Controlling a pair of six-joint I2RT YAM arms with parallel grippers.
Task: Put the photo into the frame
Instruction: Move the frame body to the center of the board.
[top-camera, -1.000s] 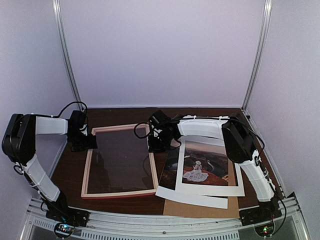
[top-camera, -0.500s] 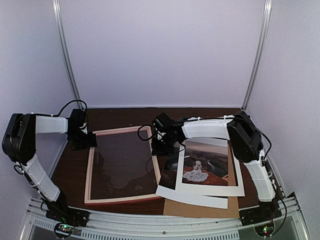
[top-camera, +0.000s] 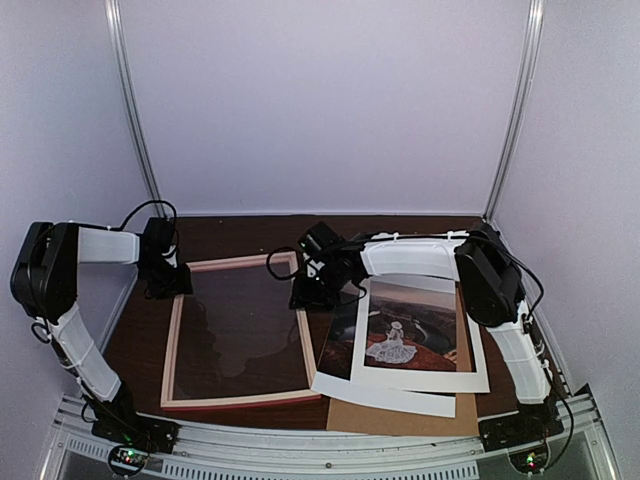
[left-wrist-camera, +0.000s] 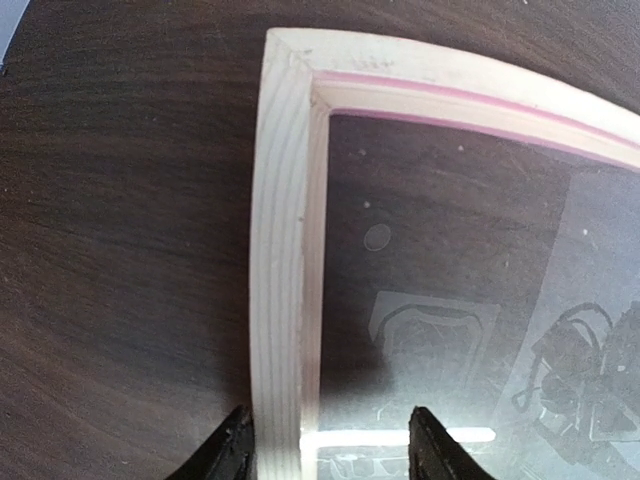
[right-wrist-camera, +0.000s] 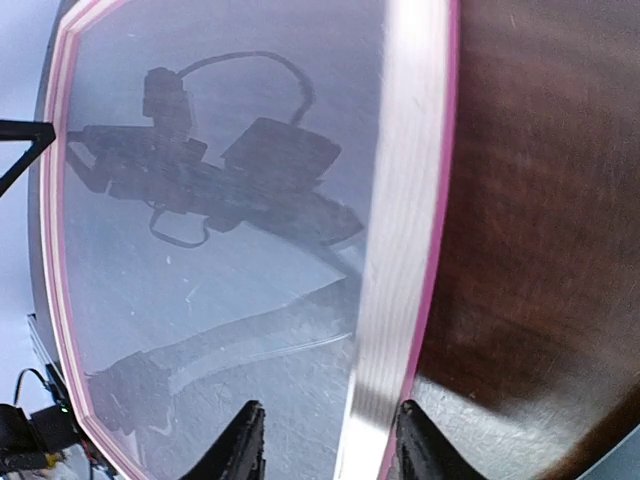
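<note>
The frame (top-camera: 240, 399) lies flat on the dark table, left of centre, with a glass pane inside its pale wood and pink moulding. My left gripper (top-camera: 172, 285) is at its far left corner. In the left wrist view the left gripper (left-wrist-camera: 333, 455) is open and straddles the left rail (left-wrist-camera: 283, 250), with a gap on the glass side. My right gripper (top-camera: 303, 297) is at the far end of the right rail. In the right wrist view the right gripper (right-wrist-camera: 330, 445) is open astride that rail (right-wrist-camera: 400, 200). The photo (top-camera: 405, 320) lies to the right of the frame, held by neither gripper.
A white window mat (top-camera: 385, 398) lies on top of the photo, on a brown backing board (top-camera: 400, 422) at the table's front. White walls with metal posts (top-camera: 135, 120) close in the back and both sides.
The frame has shifted slightly on the table, its near edge now closer to the front. The right jaws have spread wider and the left jaws have narrowed. Both grippers stay at the frame's far end.
</note>
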